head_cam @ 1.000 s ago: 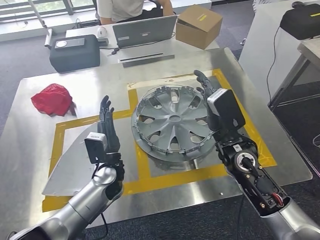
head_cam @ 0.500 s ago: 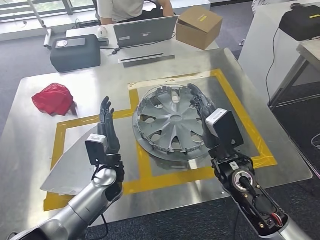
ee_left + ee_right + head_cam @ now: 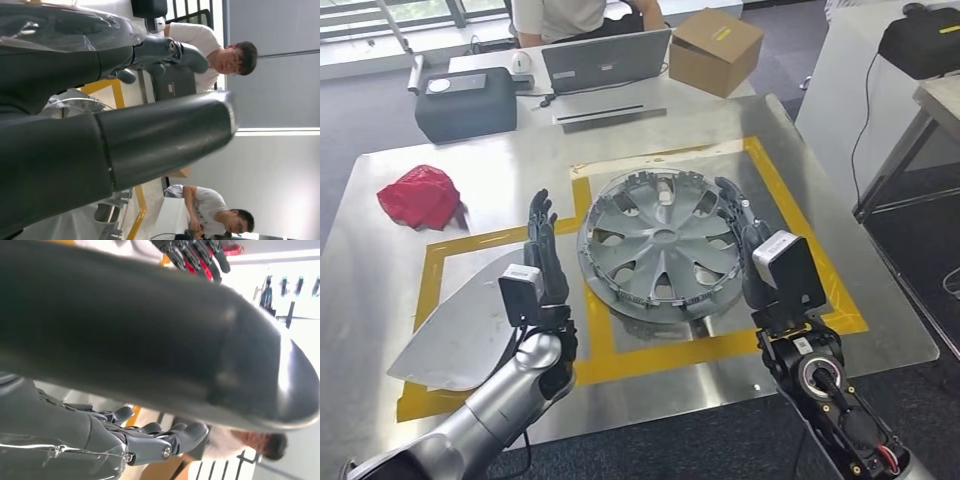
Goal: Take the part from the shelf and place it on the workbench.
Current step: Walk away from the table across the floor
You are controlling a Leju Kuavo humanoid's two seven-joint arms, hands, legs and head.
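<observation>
Both hands hold nothing, fingers spread: left hand just off the hubcap, right hand beside its rim. It lies mid-workbench within yellow tape. Likely light, thin, brittle plastic; grip opposite rim edges.

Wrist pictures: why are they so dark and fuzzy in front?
In the left wrist view the left robot hand sits right against the lens, dark and blurred; in the right wrist view the right robot hand does likewise, and bright background light washes out the far corner.
</observation>
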